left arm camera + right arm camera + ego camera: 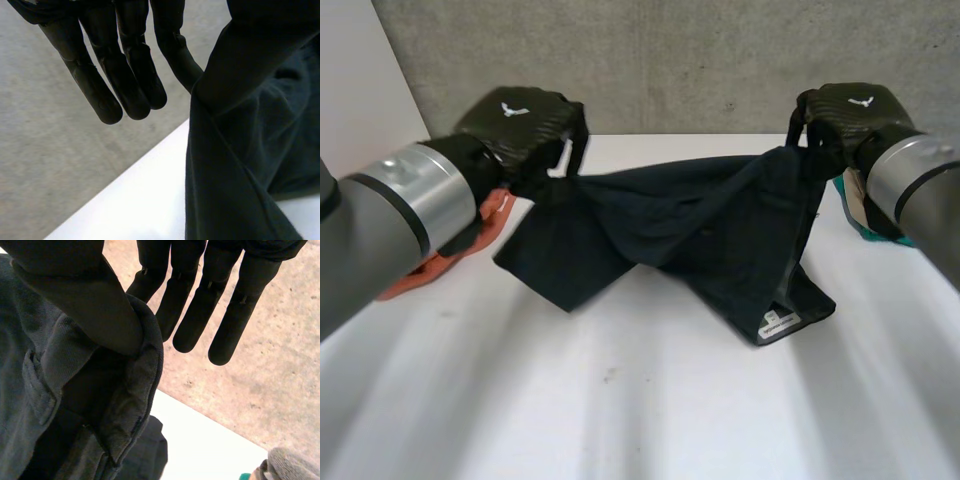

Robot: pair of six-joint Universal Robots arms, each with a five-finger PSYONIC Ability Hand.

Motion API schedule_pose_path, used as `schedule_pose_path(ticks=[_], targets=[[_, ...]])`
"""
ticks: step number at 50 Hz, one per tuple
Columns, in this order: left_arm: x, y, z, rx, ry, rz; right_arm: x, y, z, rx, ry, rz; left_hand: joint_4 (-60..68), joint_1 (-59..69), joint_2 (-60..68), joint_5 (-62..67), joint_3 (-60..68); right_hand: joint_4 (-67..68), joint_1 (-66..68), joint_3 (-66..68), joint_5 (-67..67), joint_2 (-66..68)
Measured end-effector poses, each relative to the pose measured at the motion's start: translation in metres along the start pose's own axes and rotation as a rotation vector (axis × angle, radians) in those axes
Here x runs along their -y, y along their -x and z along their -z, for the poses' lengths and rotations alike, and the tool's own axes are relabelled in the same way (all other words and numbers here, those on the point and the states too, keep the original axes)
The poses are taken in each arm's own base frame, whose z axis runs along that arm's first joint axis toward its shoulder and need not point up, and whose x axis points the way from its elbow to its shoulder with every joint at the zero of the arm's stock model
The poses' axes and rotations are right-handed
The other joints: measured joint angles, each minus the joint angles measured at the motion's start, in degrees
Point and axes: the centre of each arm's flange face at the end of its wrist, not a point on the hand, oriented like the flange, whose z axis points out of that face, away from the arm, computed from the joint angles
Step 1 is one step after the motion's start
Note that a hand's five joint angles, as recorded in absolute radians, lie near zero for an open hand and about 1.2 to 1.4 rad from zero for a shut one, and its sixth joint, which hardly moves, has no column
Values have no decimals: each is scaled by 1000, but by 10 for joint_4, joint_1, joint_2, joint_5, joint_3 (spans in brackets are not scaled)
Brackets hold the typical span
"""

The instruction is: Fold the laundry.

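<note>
A black garment (700, 230) with a white label (777, 322) hangs stretched between my two hands over the back of the white table (640, 400), its lower part hanging above the table. My left hand (520, 125) holds the garment's left end; in the left wrist view the cloth (240, 165) is pinched beside the straight fingers (135, 85). At the garment's right end is my right hand (845, 115). Its thumb (85, 295) presses the waistband (130, 405) against a finger, with the other fingers (200, 315) straight.
An orange cloth (490, 215) lies under my left arm at the table's left. A teal cloth (855, 215) lies at the right behind my right arm. A concrete wall (680, 60) stands close behind the table.
</note>
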Motion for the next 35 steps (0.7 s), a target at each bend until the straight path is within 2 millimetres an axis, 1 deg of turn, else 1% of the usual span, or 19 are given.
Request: schedule_pose_path(ticks=[4, 6, 7, 9, 10, 13, 16, 17, 18, 19, 20, 22, 23, 24, 25, 27, 29, 31, 35], targets=[[-14, -14, -10, -28, 34, -1, -9, -10, -17, 2, 48, -2, 0, 0, 0, 0, 0, 0, 0, 0, 0, 0], [-20, -15, -17, -23, 42, -12, -15, -12, -24, 4, 66, 3, 0, 0, 0, 0, 0, 0, 0, 0, 0, 0], [-27, -14, -29, -9, 47, -33, -22, -14, -32, 6, 83, 13, 0, 0, 0, 0, 1, 0, 0, 0, 0, 0], [-32, -12, -40, 9, 45, -56, -27, -16, -40, 5, 89, 27, 0, 0, 0, 0, 1, 0, 2, 0, 0, 0], [-34, -10, -51, 30, 32, -82, -30, -17, -49, 2, 80, 44, 0, 0, 0, 0, 1, 0, 7, 0, 0, 0], [-29, -3, -72, 71, -24, -132, -29, -21, -66, -15, 27, 78, 0, 0, 0, 0, 1, 1, 8, 0, 0, 0], [-5, 8, -95, 129, -153, -186, -16, -27, -91, -55, -110, 118, 0, 0, 1, 0, 1, 1, 8, 1, 0, 0], [9, 13, -102, 155, -221, -203, -8, -30, -100, -76, -182, 131, 0, 0, 1, 0, 1, 1, 8, 1, 0, 0], [20, 17, -107, 175, -274, -213, 1, -33, -108, -95, -248, 140, 0, 0, 1, 0, 1, 1, 8, 1, 0, 0], [26, 19, -108, 184, -297, -217, 5, -34, -110, -103, -275, 143, 0, 0, 1, 0, 1, 1, 8, 1, 0, 0], [51, 27, -113, 224, -404, -228, 22, -39, -120, -137, -393, 154, 0, 0, 1, 0, 1, 1, 8, 1, 0, 0], [77, 34, -114, 264, -512, -231, 40, -44, -128, -166, -514, 159, 0, 0, 1, 0, 1, 1, 8, 1, 0, 0], [86, 37, -113, 276, -546, -229, 46, -45, -129, -173, -551, 159, 0, 0, 1, 0, 1, 1, 8, 1, 0, 0], [94, 39, -112, 287, -579, -225, 56, -48, -131, -180, -609, 158, 0, 0, 1, 0, 1, 2, 8, 1, 0, 0], [108, 42, -109, 304, -634, -215, 69, -50, -133, -178, -681, 157, 0, 0, 1, 5, 1, 2, 8, 1, 0, 0], [122, 44, -105, 314, -685, -195, 82, -53, -134, -161, -753, 157, 0, 0, 1, 11, 1, 2, 8, 1, 0, 0], [131, 43, -101, 312, -707, -173, 92, -57, -133, -129, -791, 160, 0, 0, 1, 11, 1, 2, 8, 1, 1, 0], [132, 41, -99, 303, -696, -151, 96, -60, -133, -88, -793, 164, 0, 0, 1, 11, 1, 2, 8, 1, 2, 0], [119, 38, -99, 289, -606, -120, 89, -64, -132, -30, -724, 167, 0, 0, 1, 11, 1, 2, 8, 1, 2, 0]])
